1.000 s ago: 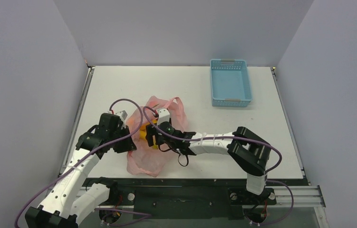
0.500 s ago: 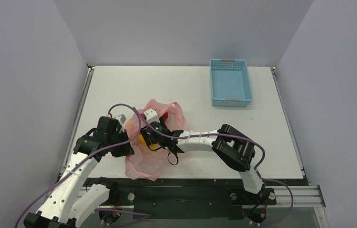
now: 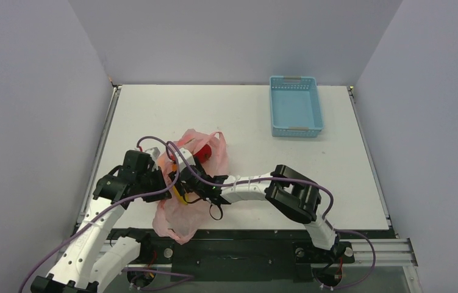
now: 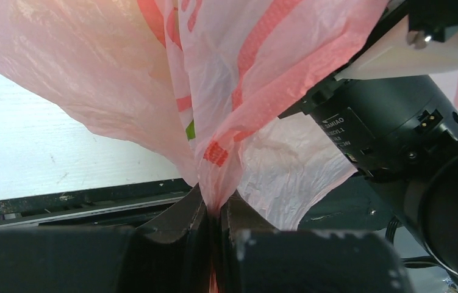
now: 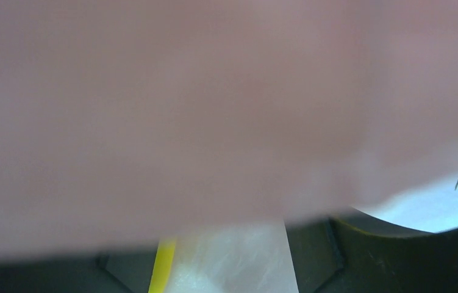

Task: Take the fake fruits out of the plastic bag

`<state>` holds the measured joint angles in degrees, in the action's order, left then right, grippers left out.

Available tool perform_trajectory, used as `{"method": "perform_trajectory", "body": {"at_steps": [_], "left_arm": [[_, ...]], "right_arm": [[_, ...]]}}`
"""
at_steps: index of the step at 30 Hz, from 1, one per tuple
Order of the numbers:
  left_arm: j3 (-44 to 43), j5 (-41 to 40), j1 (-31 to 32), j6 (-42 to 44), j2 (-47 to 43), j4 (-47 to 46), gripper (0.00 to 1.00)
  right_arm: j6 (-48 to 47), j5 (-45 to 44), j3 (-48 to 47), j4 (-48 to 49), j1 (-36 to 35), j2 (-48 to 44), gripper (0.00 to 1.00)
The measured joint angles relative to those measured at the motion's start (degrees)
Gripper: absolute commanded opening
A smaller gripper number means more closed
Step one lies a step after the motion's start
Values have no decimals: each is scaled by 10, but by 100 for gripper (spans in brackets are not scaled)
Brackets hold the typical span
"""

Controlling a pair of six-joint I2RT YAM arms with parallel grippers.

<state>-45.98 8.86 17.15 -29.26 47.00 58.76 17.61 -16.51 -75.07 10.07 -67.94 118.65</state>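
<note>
**Nothing out of the bag yet: one hand pinches the film, the other reaches inside.**

The left hand (image 4: 214,210) is clenched on a gathered fold of the pink plastic bag (image 4: 92,79), at the near-left of the worktop (image 3: 153,110). The right hand (image 3: 185,188) is pushed into the bag's mouth. Film smears its own camera, so I cannot tell whether it grips anything, though a yellow banana (image 5: 165,268) shows close by its fingers. A red apple (image 3: 205,151) sits at the bag's far end. No fruit lies loose on the worktop, so I judge every one is left to take out. The light-blue basket (image 3: 296,110), well apart at the far right, shows nothing in it.
</note>
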Motion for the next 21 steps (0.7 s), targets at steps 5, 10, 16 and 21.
{"method": "perform_trajectory", "body": {"at_steps": [5,10,16,21], "left_arm": [[0,0,-1,0,-2,0,5],[0,0,-1,0,-4,0,5],[1,4,-1,4,-5,0,4],[1,9,-4,13,-8,0,4]], "right_arm": [[2,-3,-9,2,0,9,62],[14,-10,-14,-12,0,11,63],[16,-8,5,-61,0,-20,63],[24,18,28,-58,-1,-78,63]]}}
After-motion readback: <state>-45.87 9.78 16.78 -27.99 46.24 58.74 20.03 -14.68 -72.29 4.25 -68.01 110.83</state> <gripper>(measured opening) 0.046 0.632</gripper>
